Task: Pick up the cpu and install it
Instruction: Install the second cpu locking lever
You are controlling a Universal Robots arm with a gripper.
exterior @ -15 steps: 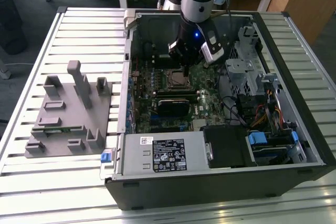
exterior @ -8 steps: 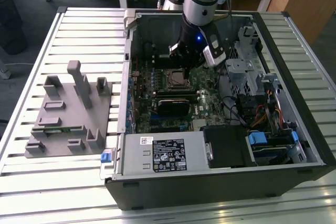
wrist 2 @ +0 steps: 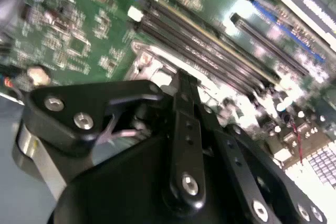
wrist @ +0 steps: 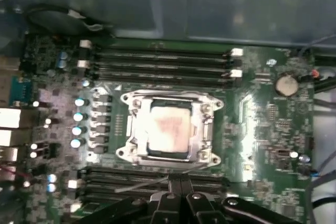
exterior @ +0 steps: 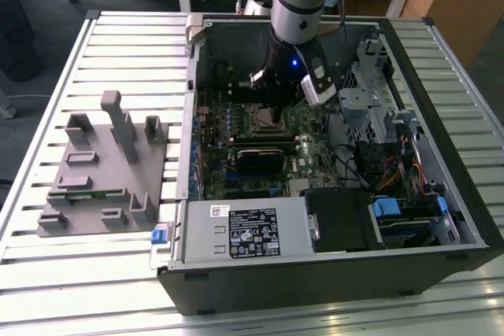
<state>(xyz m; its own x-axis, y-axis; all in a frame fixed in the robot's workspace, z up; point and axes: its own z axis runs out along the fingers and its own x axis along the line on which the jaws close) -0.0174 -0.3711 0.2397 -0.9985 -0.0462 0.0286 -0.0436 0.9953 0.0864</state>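
- Slatted metal counter (exterior: 118, 273) carries an open computer case (exterior: 441, 139) lying on its side, with a grey plastic fixture (exterior: 102, 167) close beside it toward the exterior view's left
- Pale wooden desks run along the back of the room
- Inside the case lies a green circuit board (wrist: 268, 129), studded with small parts and crossed by long dark memory slots (wrist: 163, 61)
- The arm reaches down into the case, and its black hand (exterior: 272, 92) hangs over the middle of the board
- The cpu (wrist: 169, 129), a flat square chip with a pale silvery top, already sits in the socket (wrist: 131, 145), ringed by a shiny metal frame
- In the first wrist view the black fingers (wrist: 181, 203) meet at a point, pressed together with nothing between them; the chip lies just beyond their tips, apart from them, across a bank of dark slots
- In the second wrist view the hand (wrist 2: 184, 85) shows as matte black links with bright screw heads, its tips over the metal frame, though whether they touch it I cannot tell
- To my eye the chip looks seated level in its square recess
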